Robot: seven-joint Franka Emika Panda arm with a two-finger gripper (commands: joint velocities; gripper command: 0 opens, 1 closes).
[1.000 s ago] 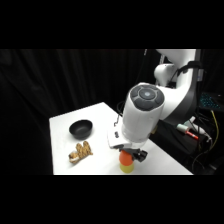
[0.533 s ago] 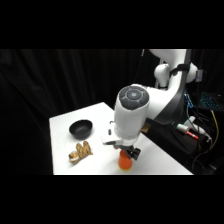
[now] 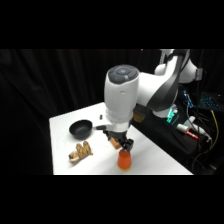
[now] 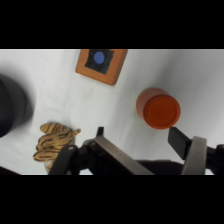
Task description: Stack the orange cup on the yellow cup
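the orange cup (image 4: 159,108) stands upside down on the white surface (image 4: 50,75), just beyond the pincer (image 4: 150,150), whose fingers stand apart and empty; the yellow cup is under the orange one.

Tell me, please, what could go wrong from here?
1. The open gripper has one finger close beside the orange cup; a sideways move could topple it.
2. The cup stands near the front edge of the white table; a nudge might push it off.
3. The yellow cup is under the orange one, so a knock could upset the stack.
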